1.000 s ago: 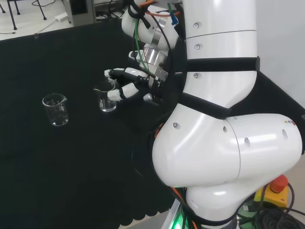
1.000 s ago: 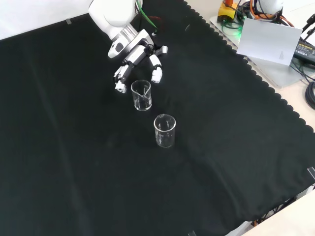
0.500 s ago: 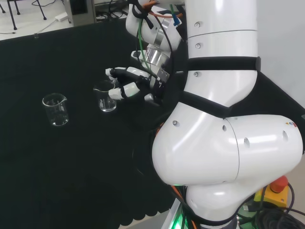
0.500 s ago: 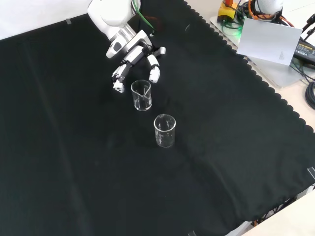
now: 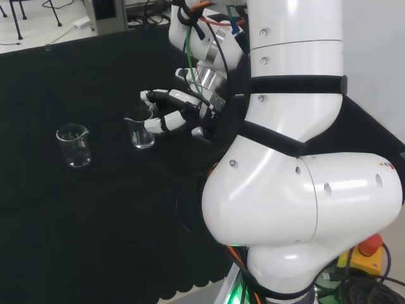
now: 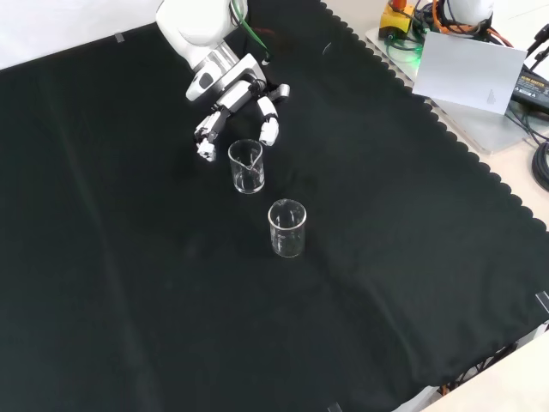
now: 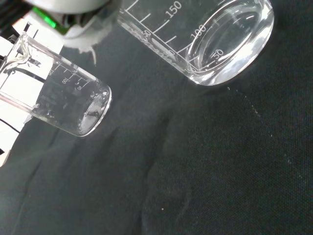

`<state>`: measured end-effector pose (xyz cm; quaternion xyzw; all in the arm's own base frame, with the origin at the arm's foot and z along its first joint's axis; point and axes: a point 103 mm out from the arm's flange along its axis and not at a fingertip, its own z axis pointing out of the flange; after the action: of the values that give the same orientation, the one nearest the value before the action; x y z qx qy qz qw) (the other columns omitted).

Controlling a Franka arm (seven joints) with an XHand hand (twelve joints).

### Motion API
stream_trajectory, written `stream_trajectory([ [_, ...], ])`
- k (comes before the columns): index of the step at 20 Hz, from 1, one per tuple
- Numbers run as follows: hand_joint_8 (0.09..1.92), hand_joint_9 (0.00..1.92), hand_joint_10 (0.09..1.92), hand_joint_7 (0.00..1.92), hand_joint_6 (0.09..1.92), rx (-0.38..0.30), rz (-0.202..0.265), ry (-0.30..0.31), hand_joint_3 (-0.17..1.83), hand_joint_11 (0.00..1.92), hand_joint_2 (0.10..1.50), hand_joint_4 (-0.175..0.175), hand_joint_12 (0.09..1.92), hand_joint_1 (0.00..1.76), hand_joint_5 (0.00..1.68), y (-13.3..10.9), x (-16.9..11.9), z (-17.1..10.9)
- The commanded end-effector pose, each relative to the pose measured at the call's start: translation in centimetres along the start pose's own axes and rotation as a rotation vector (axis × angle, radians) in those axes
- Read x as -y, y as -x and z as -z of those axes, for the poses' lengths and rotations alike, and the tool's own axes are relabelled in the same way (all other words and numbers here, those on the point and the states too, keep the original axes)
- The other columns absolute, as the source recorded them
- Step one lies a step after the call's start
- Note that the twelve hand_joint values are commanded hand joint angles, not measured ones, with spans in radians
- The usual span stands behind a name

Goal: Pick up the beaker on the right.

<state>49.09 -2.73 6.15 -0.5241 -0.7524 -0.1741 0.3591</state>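
Two clear empty beakers stand upright on the black cloth. In the head view the right beaker (image 5: 140, 130) is beside my hand (image 5: 171, 96), whose spread, relaxed fingers reach toward its rim from the right. In the front view this beaker (image 6: 246, 166) stands just below the hand (image 6: 233, 96), with fingertips to either side of its rim; I cannot tell if they touch it. The other beaker (image 5: 73, 145) stands apart to the left in the head view, nearer the camera in the front view (image 6: 287, 227). The wrist view has the close beaker (image 7: 220, 39) and the farther one (image 7: 58, 98).
The arm's white links (image 5: 285, 158) take up the right of the head view. A grey box (image 6: 467, 69) and cables lie off the cloth's scalloped edge (image 6: 446, 129) at the front view's upper right. Open cloth spreads around both beakers.
The wrist has barely moved in the head view. The fingers stay beside the right beaker, and neither beaker has moved.
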Motion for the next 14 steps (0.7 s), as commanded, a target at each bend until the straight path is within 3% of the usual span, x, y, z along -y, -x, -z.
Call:
stream_trajectory([
  [1, 0.56, 0.34, 0.63, 0.21, 0.09, -0.011, 0.011, 0.003, 0.67, 0.0, 0.48, -0.028, 1.22, 0.83, 0.27, 0.7, 0.3, 0.9],
  [14, 0.56, 0.35, 0.62, 0.23, 0.09, -0.023, 0.011, -0.005, 0.67, 0.0, 0.47, -0.027, 1.21, 0.85, 0.31, 0.1, -1.1, -2.7],
])
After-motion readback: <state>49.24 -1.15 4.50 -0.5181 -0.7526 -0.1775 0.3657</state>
